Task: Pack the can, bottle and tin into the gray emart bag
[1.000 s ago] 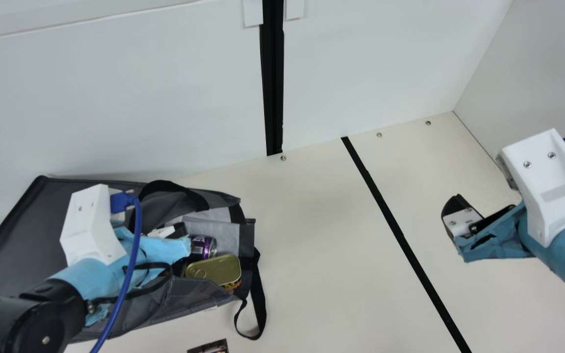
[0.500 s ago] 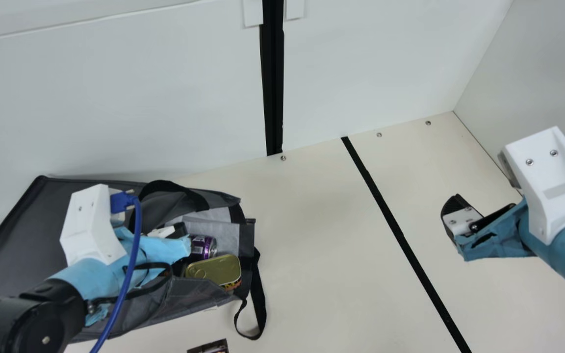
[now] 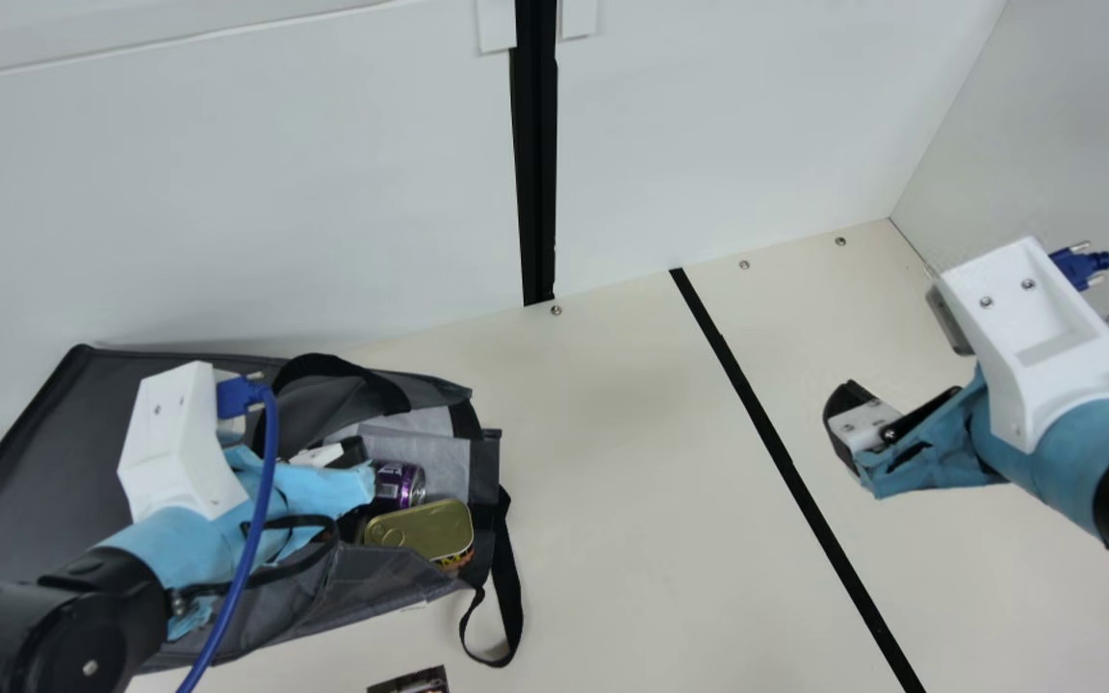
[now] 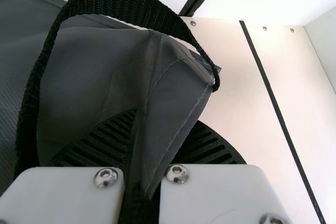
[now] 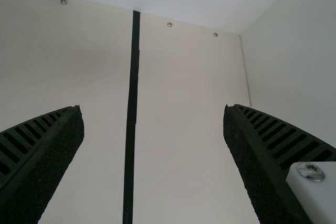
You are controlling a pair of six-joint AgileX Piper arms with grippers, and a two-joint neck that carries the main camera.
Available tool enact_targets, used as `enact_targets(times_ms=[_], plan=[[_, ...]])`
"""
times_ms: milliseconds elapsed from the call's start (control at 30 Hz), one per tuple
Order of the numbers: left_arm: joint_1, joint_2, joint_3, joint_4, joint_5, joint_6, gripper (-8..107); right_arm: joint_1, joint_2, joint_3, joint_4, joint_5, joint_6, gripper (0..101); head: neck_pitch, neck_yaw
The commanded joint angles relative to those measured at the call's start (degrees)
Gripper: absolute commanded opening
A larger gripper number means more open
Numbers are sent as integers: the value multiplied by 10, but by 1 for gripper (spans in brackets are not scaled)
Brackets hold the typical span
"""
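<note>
In the main view my left gripper (image 3: 348, 457) is over the gray bag (image 3: 391, 582), lying at the table's left. The left wrist view has the gripper (image 4: 139, 150) shut on a fold of the bag's gray cloth (image 4: 173, 103). Inside the bag's mouth, the purple can (image 3: 400, 484) lies beside the gold-lidded tin (image 3: 425, 529); the arm partly covers the can. My right gripper (image 3: 848, 423) hangs over the table's right part, and in the right wrist view the gripper (image 5: 154, 114) stands wide open with nothing between its fingers. I cannot make out the bottle.
A small dark printed item (image 3: 410, 681) lies at the main view's bottom edge. A black strap (image 3: 506, 577) trails from the bag onto the table. Black tape (image 3: 786, 462) crosses the table between the arms. White walls (image 3: 227, 192) stand behind and at the right.
The right arm has moved left, toward the middle of the table, its gripper now nearer the black tape. My left arm, the bag, the can and the tin have stayed put.
</note>
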Motion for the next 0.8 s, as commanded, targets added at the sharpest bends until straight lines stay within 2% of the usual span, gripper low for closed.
enact_targets(times_ms=[0,767], plan=[[0,0,0,0,0,0,10,-2,5,0,16,-4,-11,91,-13,-1],[0,0,0,0,0,0,10,-15,95,10,156,-47,-140,91,-13,-1]])
